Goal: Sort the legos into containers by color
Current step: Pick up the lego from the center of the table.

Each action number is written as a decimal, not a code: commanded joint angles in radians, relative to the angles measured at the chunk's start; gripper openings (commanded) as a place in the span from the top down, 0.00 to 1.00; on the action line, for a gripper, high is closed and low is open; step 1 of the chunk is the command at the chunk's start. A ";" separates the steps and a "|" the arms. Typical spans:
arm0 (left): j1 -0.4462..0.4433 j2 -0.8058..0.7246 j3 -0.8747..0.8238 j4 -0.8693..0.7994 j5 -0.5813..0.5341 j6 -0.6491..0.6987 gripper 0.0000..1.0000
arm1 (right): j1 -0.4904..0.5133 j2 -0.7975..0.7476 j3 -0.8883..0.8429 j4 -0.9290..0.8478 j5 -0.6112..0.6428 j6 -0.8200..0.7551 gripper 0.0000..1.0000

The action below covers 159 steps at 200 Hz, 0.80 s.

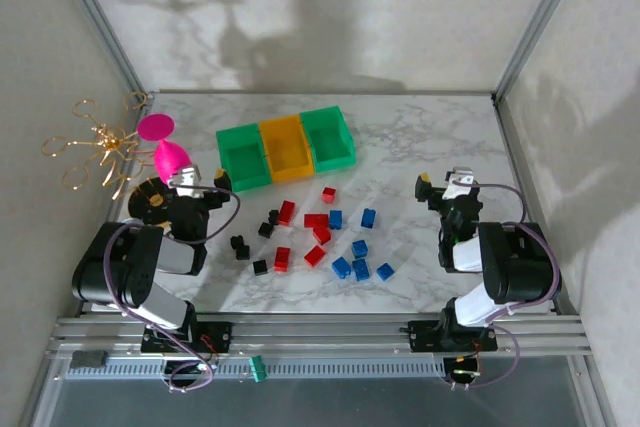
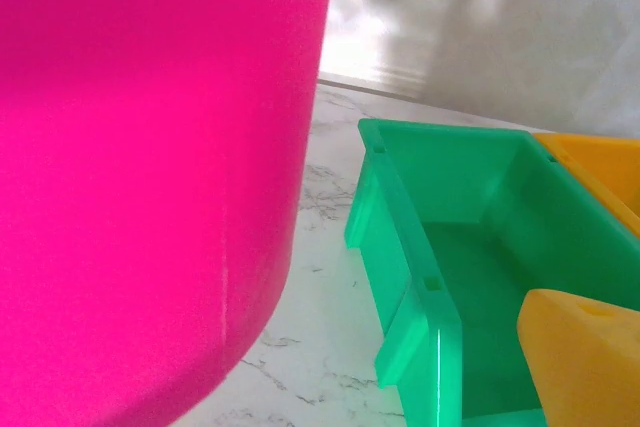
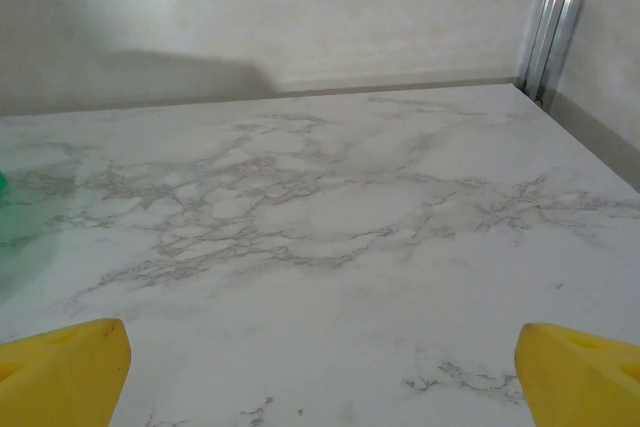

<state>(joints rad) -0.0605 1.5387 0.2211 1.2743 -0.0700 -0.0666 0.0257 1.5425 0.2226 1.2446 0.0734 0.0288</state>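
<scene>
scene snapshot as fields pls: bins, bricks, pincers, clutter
bins: joined plastic row, left green bin, orange-yellow bin, right green bin; all empty
bricks: small plastic legos loose on marble table, arm side of bins; red legos centre, blue legos right, black legos left
left pincer: open, close beside pink goblet-shaped toy
right pincer: open, over bare table
clutter: gold wire ornament far left
sorted: none yet

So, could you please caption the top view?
Red, blue and black legos lie scattered near three empty joined bins.
</scene>
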 commanded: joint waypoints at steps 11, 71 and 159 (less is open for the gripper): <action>0.010 -0.005 0.014 -0.007 0.012 0.011 0.01 | -0.004 -0.005 0.009 0.011 -0.014 -0.015 0.01; 0.010 -0.005 0.014 -0.006 0.012 0.010 0.01 | -0.006 -0.005 0.009 0.011 -0.014 -0.015 0.01; 0.010 -0.005 0.014 -0.007 0.012 0.009 0.01 | -0.010 -0.005 0.011 0.009 -0.025 -0.012 0.01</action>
<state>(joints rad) -0.0605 1.5387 0.2211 1.2739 -0.0700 -0.0666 0.0254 1.5425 0.2226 1.2446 0.0723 0.0288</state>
